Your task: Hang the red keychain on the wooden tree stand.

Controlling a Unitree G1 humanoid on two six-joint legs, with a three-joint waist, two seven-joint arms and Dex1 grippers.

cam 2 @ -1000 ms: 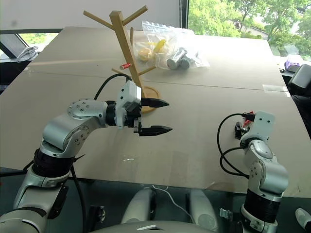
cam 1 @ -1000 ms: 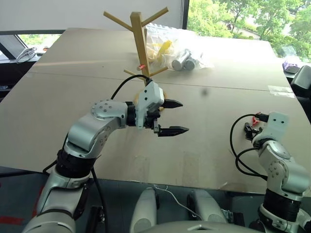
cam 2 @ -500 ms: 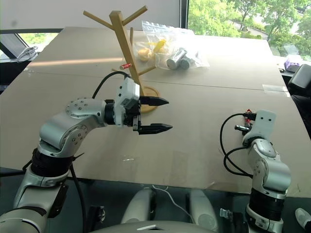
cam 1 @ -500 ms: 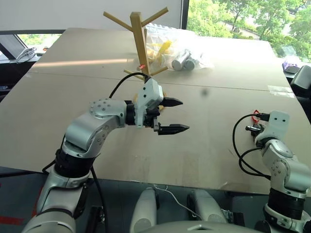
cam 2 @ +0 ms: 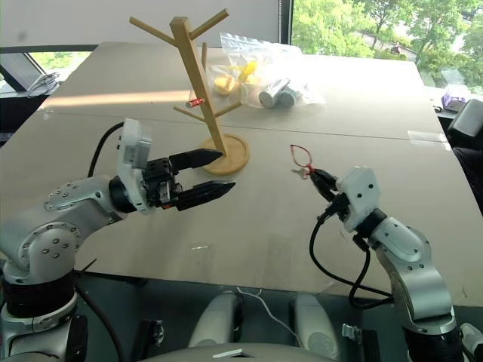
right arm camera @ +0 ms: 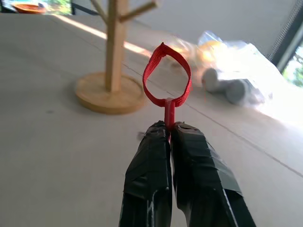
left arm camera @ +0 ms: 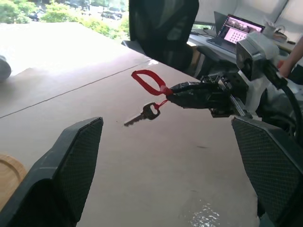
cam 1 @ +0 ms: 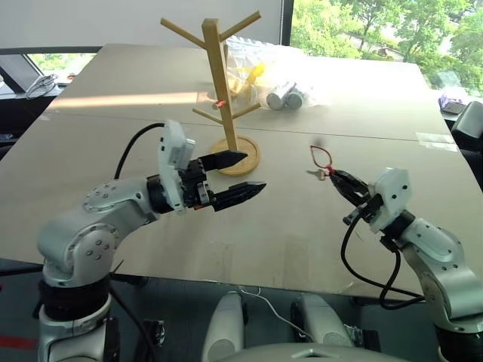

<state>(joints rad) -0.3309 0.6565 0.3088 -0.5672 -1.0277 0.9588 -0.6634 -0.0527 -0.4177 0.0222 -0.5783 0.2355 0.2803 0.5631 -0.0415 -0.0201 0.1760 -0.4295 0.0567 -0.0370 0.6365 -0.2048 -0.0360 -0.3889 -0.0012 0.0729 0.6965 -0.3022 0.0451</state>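
The red keychain [cam 1: 321, 157] was up off the table [cam 1: 113, 143], pinched at the base of its loop by the right gripper [cam 1: 337, 179], whose 2 fingers were clamped tight on it, the little silver key dangling below. The wooden tree stand [cam 1: 223, 87] stood well off to its left. The left gripper [cam 1: 240, 173] hovered near the stand's base, jaws spread wide, holding nothing. Couldn't read any writing or brand anywhere, not even on the plastic bags [cam 1: 275, 72] behind.
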